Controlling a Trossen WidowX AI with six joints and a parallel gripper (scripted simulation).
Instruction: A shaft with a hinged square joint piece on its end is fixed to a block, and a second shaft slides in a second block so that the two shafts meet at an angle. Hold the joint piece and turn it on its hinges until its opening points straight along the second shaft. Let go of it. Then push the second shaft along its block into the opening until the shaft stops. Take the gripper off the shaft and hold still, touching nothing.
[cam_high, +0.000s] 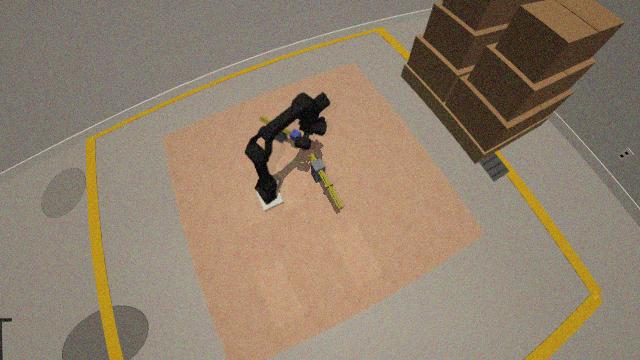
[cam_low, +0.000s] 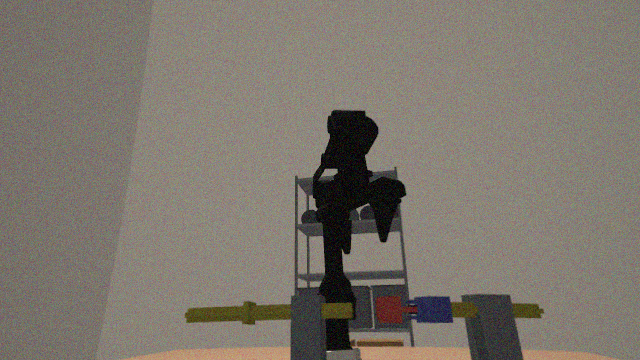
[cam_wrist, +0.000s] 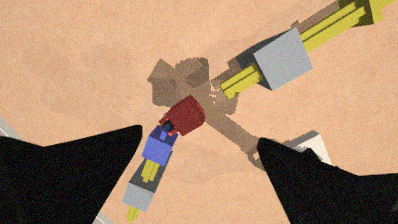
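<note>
The red joint piece (cam_low: 389, 310) (cam_wrist: 187, 116) hangs on its hinges at the blue end part (cam_high: 295, 134) (cam_low: 434, 310) (cam_wrist: 158, 151) of the first shaft (cam_low: 527, 310) (cam_wrist: 149, 171), held in its grey block (cam_low: 495, 330) (cam_wrist: 139, 196). It is turned roughly toward the second shaft's end. The second shaft (cam_high: 335, 195) (cam_low: 215, 314) (cam_wrist: 330, 29) passes through its grey block (cam_high: 318, 166) (cam_low: 306, 330) (cam_wrist: 284, 59); a gap separates it from the red piece. My gripper (cam_low: 365, 246) (cam_wrist: 201, 137) is open and empty, above the parts, touching none. The arm hides the red piece in the top view.
A collar (cam_high: 328, 186) (cam_low: 249, 312) sits on the second shaft's outer part. The arm's white base (cam_high: 270, 201) (cam_wrist: 317, 145) stands near the shafts. Stacked boxes (cam_high: 505, 75) stand off the mat (cam_high: 400, 250). A shelf rack (cam_low: 350, 229) stands behind the arm.
</note>
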